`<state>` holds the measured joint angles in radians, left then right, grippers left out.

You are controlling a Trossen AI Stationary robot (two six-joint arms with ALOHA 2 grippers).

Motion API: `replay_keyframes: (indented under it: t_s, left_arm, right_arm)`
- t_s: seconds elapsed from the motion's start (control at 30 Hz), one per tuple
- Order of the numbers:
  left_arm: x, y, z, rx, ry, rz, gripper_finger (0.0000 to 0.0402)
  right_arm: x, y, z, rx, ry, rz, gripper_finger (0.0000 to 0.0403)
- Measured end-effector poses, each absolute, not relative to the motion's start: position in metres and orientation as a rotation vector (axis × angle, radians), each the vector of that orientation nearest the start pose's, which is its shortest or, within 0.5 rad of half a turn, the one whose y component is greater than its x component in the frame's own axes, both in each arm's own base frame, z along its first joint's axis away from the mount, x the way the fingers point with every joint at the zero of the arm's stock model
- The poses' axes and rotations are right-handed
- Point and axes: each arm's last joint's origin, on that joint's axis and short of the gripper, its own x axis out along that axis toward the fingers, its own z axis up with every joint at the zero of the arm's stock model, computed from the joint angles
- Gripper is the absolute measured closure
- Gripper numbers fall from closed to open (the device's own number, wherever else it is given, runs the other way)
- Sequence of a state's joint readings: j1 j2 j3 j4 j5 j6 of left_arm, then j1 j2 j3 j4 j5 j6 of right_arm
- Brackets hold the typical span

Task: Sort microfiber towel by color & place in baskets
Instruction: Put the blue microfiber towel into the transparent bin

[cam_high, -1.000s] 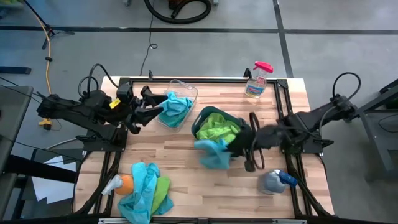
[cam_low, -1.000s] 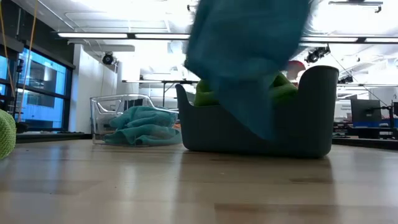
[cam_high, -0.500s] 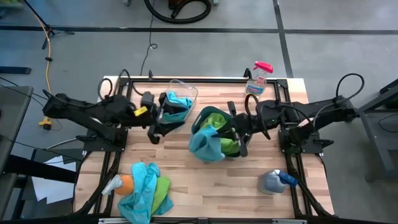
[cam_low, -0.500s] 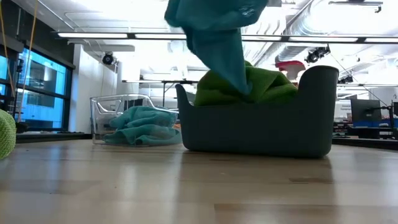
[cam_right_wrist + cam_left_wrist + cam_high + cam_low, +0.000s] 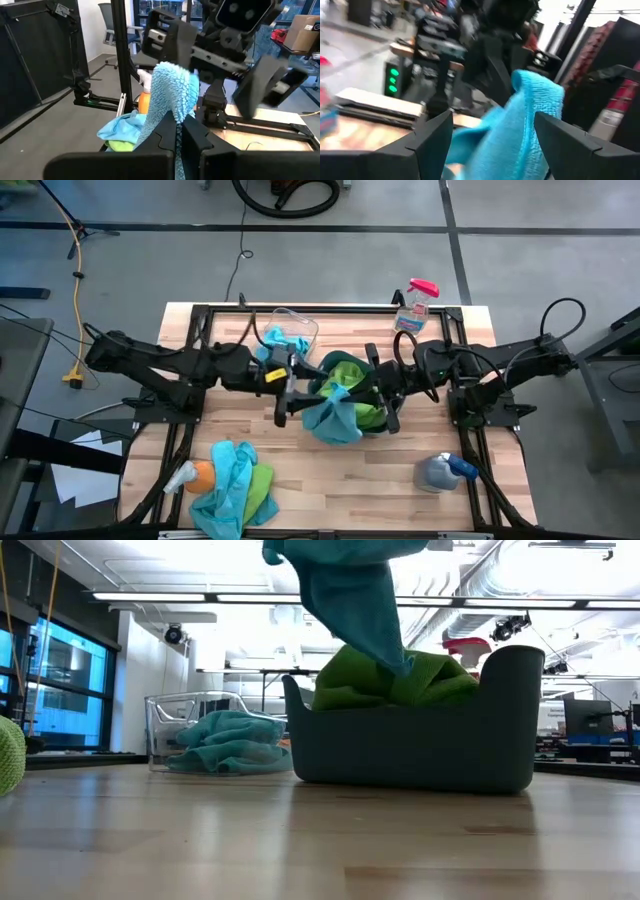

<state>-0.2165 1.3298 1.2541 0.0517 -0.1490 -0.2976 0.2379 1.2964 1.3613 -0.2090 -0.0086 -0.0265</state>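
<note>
Blue towel (image 5: 333, 418) in right claw (image 5: 352, 392), left claw (image 5: 288, 390) beside.

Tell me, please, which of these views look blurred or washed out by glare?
Left wrist view: smeared throughout, though the turquoise towel between the open left claw reads clearly. Low view: ceiling lights blow out the background; the dark tub stays crisp. High and right wrist views: evenly lit, sharp.

Towel (image 5: 336, 418) over basket (image 5: 325, 367), between grippers
</note>
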Motion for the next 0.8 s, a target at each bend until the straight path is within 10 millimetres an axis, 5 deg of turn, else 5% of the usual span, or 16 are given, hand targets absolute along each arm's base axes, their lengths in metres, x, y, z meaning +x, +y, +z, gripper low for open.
replay_keyframes:
  t_s: [0.43,0.8]
  left_arm:
    - [0.288,-0.062,0.407,-0.301,0.014,-0.105,0.0132]
    - [0.306,-0.067,0.388,-0.299,0.084,-0.123,0.0132]
  right_arm:
    - [0.275,0.067,0.412,-0.052,0.218,0.248,0.0403]
    - [0.277,0.063,0.414,-0.113,0.188,0.24,0.0403]
